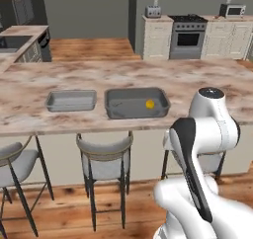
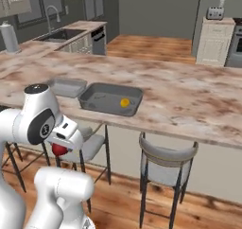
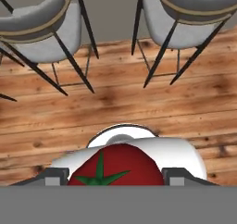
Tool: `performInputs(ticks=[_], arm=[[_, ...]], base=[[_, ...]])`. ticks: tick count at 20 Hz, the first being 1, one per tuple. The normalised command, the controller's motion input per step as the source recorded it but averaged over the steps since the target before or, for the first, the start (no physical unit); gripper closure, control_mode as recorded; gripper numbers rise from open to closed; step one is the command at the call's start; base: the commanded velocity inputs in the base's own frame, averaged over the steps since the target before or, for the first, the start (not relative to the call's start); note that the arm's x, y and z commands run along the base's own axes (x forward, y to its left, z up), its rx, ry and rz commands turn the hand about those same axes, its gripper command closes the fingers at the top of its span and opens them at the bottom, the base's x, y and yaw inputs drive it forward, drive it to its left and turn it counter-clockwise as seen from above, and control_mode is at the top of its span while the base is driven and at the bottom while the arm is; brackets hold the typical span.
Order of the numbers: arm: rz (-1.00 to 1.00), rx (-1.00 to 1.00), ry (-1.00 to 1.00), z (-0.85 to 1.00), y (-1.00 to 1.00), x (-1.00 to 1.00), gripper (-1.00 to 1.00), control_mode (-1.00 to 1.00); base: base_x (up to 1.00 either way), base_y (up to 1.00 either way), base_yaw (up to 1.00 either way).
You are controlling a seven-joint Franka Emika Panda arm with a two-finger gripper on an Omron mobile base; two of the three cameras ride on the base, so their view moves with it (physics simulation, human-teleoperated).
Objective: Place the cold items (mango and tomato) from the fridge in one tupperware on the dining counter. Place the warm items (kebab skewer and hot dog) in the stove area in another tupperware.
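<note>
My pincer (image 3: 111,181) is clenched on the tomato (image 3: 114,165), high above the wooden floor beside the stools. The mango (image 1: 149,104) lies already in the dark tupperware (image 1: 137,103) on the dining counter (image 1: 123,75). I judge the next move is to lift the tomato over that rim and release it beside the mango.

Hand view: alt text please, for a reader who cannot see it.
A red tomato with a green star-shaped stem sits clamped in the gripper, over a wooden floor. Two grey stools stand beyond.
</note>
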Motion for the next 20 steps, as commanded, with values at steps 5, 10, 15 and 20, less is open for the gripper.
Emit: performInputs(ticks=[5, 10, 15, 20], arm=[[0.0, 0.0, 0.0, 0.0, 0.0, 0.0, 1.0, 1.0], [0.0, 0.0, 0.0, 0.0, 0.0, 0.0, 1.0, 1.0], [0.0, 0.0, 0.0, 0.0, 0.0, 0.0, 1.0, 1.0], [0.0, 0.0, 0.0, 0.0, 0.0, 0.0, 1.0, 1.0]], base=[[0.88, 0.13, 0.09], [0.59, -0.39, 0.25], [0.75, -0.1, 0.08], [0.61, 0.01, 0.0]])
